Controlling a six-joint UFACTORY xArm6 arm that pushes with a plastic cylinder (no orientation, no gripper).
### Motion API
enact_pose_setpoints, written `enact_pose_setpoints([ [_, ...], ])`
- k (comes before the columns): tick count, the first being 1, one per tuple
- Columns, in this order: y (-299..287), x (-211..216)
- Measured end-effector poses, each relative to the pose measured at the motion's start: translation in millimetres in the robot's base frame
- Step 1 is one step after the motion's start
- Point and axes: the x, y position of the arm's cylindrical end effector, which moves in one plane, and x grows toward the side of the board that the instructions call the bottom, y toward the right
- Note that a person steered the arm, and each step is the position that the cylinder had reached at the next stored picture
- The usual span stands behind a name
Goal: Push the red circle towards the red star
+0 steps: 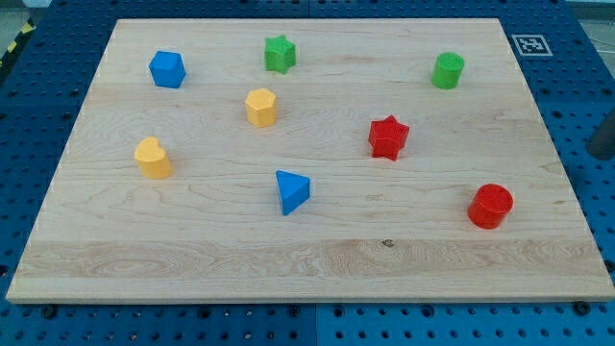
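Note:
The red circle (491, 206) stands on the wooden board (307, 259) near its right edge, toward the view's bottom. The red star (388, 136) lies up and to the left of it, with bare board between them. A dark blurred shape at the view's right edge, off the board, looks like my rod; my tip (600, 156) is to the right of and above the red circle, well apart from it and touching no block.
A green cylinder (447, 70) and a green star (280, 53) lie near the top. A blue cube is at top left. A yellow hexagonal block (260, 107), a yellow block (153, 158) and a blue triangle (292, 191) are left of centre.

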Motion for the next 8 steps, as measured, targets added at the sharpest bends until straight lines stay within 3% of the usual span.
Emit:
enact_pose_setpoints([
  [1, 0.0, 24.9],
  [3, -0.1, 33.9],
  [4, -0.6, 67.2],
  [7, -3.4, 79.1],
  [8, -36.2, 89.7],
])
